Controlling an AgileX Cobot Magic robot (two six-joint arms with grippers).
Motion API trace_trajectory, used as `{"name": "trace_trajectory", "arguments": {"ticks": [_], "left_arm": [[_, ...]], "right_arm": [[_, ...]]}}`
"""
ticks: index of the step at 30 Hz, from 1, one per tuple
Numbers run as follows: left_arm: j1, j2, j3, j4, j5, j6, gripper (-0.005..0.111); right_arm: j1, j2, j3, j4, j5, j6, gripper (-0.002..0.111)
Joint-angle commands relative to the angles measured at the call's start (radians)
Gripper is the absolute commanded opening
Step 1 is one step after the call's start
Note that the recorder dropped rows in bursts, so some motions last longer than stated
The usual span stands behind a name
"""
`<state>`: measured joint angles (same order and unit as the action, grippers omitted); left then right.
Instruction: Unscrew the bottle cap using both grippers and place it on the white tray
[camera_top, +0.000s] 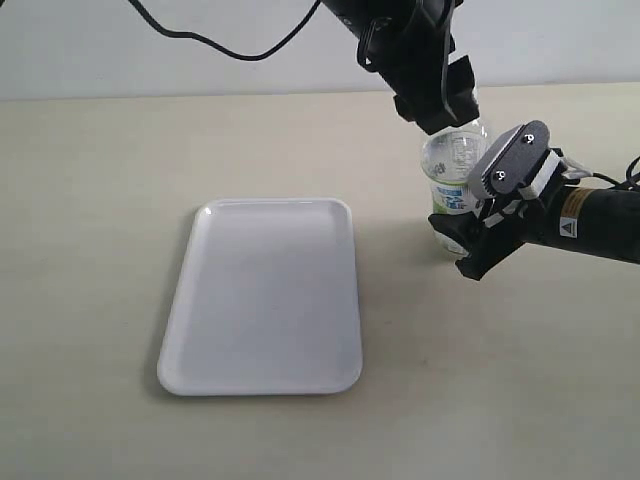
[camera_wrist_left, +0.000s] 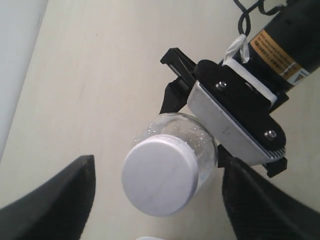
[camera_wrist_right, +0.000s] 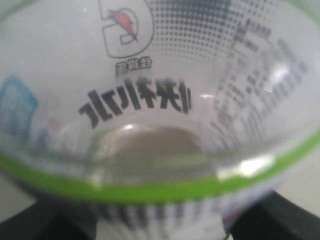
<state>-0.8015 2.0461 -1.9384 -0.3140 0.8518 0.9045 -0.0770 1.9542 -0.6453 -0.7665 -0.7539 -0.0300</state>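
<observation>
While the white tray (camera_top: 260, 300) is left waiting well apart from it, the bottle (camera_top: 455, 165) is stood upright and clamped low down by the right gripper (camera_top: 458, 245). The left gripper (camera_top: 446, 120) is held spread wide over the bottle cap (camera_wrist_left: 160, 175), not yet unscrewed. Probably best if it's centred and lowered squarely before being closed on the ribs.

Cap (camera_wrist_left: 159, 176): white, seated on your bottle (camera_wrist_left: 202, 142).
Left pincer (camera_wrist_left: 157, 192): your fingers spread, either side of cap.
Right pincer (camera_wrist_left: 227, 122): clamping bottle's body.
</observation>
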Motion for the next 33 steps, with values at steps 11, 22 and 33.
{"name": "trace_trajectory", "arguments": {"ticks": [11,22,33], "left_arm": [[-0.005,-0.038,-0.003,0.003,0.063,0.288,0.069],[-0.005,-0.038,-0.003,0.072,0.045,0.507,0.069],[-0.005,-0.001,-0.003,0.037,-0.021,0.666,0.069]], "right_arm": [[-0.005,-0.011,0.0,0.011,0.008,-0.002,0.0],[-0.005,-0.011,0.0,0.011,0.008,-0.013,0.0],[-0.005,-0.011,0.0,0.011,0.008,-0.03,0.0]]}}
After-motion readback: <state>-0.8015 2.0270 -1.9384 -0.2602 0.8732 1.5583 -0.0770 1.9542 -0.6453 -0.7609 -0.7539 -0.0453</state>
